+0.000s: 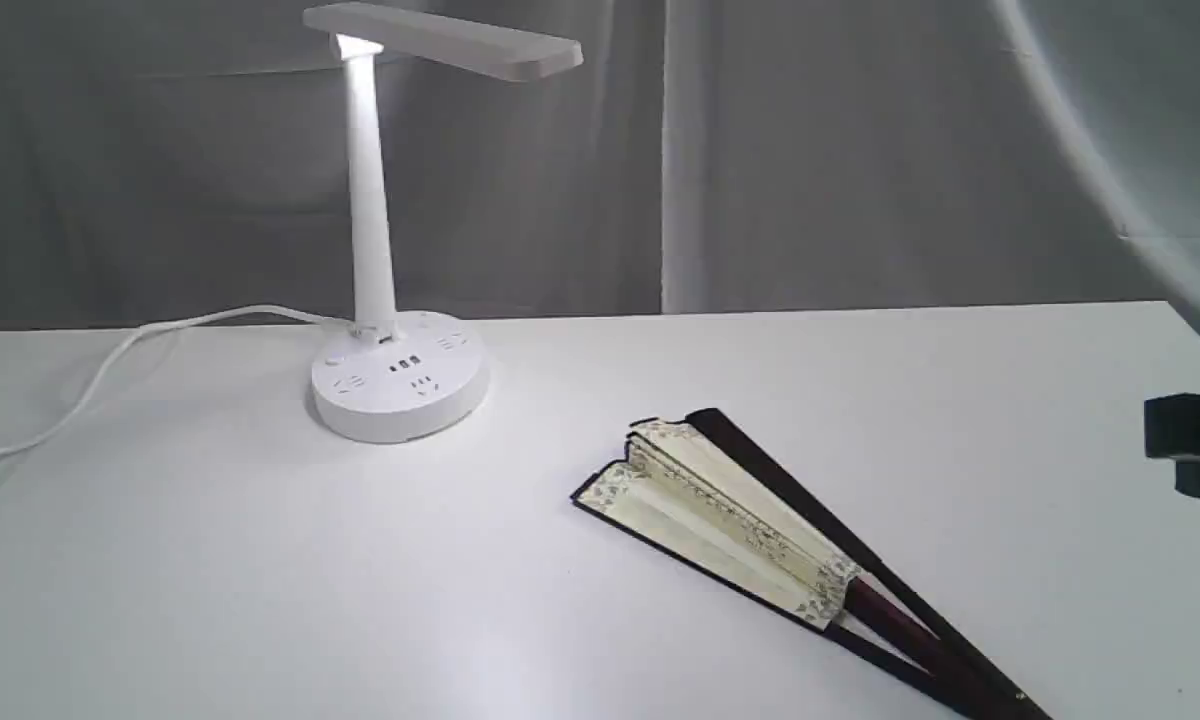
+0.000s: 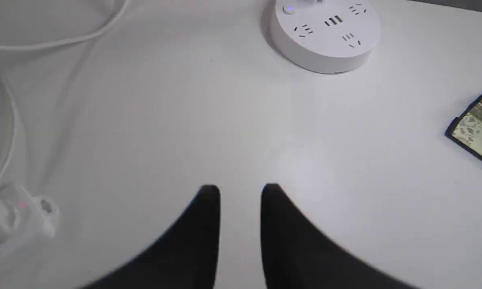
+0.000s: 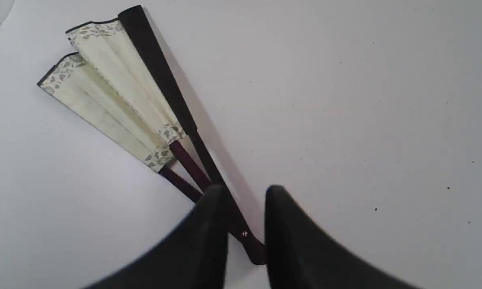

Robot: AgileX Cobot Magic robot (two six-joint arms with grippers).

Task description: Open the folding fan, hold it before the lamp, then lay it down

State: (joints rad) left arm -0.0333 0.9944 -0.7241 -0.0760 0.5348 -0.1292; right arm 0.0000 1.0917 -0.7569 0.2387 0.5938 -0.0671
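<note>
Fan (image 1: 730, 500) lies barely spread on the table (image 1: 260, 560), right of the lamp (image 1: 400, 380). Right gripper (image 3: 245, 188), slightly parted and empty, straddles its pivot — left gripper (image 2: 241, 187) likewise, over bare table. If I pinch off-centre, the fan skids.

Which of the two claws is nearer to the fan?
The right claw: the fan's handle end shows between its open fingers. The left claw has bare table there, with the fan only at the view's edge.

The left hand (image 2: 240, 192) and the right hand (image 3: 246, 192) both hover, fingers slightly parted.
</note>
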